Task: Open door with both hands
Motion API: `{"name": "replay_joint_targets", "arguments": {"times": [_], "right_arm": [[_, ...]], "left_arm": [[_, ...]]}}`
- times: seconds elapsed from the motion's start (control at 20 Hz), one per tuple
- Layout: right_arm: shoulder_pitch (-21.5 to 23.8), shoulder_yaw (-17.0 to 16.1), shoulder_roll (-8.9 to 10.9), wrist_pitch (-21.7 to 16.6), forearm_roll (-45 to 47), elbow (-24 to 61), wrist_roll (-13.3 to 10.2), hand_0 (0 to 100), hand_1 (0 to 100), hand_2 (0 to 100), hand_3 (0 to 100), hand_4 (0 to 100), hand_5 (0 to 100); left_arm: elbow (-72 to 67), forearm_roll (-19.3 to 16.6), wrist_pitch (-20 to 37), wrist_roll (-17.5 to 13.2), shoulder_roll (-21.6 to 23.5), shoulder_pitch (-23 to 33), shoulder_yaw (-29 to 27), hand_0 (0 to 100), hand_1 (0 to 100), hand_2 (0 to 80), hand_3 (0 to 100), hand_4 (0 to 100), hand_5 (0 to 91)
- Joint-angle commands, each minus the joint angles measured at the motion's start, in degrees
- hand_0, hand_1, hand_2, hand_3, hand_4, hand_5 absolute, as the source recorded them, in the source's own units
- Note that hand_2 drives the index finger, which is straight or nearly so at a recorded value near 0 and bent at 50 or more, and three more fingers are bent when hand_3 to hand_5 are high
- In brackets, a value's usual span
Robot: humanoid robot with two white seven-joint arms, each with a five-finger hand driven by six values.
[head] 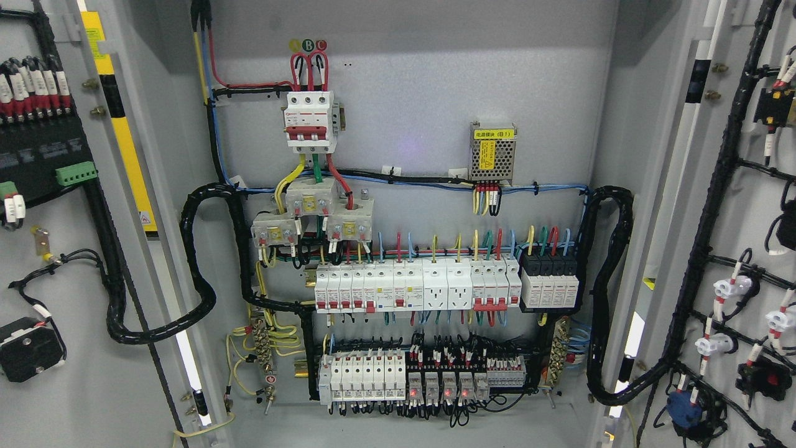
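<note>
- Before me the grey back panel [410, 93] of the cabinet carries everything.
- At 11 o'clock sits a three-pole breaker [309, 121]; at 1 o'clock, a meshed power supply [492, 155].
- Just below centre runs a row of white breakers [416, 286].
- At 6 o'clock, a lower row of relays [423, 376].

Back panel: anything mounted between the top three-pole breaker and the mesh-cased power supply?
No: head view shows bare grey panel between the breaker and supply.
</note>
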State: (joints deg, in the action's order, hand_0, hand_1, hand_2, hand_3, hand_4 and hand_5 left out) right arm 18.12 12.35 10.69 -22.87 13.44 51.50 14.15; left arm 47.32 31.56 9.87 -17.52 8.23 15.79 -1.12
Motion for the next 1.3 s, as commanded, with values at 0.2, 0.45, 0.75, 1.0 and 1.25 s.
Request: {"name": "replay_joint_targets", "arguments": {"times": [0.2,0.45,0.75,1.0,1.25], "right_arm": [[-6.77,2.16,-3.04,17.74,-3.42,-38.40,-3.51,22,1,0,0,0,0],[-10.03,2.07,-3.92,27.25,-3.42,-38.58,-11.51,22,1,0,0,0,0],[-11.08,-1.34,-5.15,30.60,-3.33,-38.75,-11.34,22,1,0,0,0,0],[-11.26,-2.77,-5.15,30.43,-3.42,-38.75,-11.25,22,1,0,0,0,0],[-11.26,-2.68,-5.15,30.34,-3.42,-38.75,-11.25,22,1,0,0,0,0]], "left_arm": [[-38.34,-11.05,0.06,-2.08,-2.96,-5.42,10.60,0,0,0.0,0,0,0.0],[-42.92,-13.80,-0.12,-1.46,-3.14,-5.51,10.87,0,0,0.0,0,0,0.0],[-45.11,-13.89,-2.39,4.94,-3.40,-6.21,10.96,0,0,0.0,0,0,0.0],[-45.03,-13.89,-3.46,5.57,-3.49,-7.17,10.96,0,0,0.0,0,0,0.0],[-44.50,-13.80,-3.19,5.48,-3.57,-7.26,10.88,0,0,0.0,0,0,0.0]]}}
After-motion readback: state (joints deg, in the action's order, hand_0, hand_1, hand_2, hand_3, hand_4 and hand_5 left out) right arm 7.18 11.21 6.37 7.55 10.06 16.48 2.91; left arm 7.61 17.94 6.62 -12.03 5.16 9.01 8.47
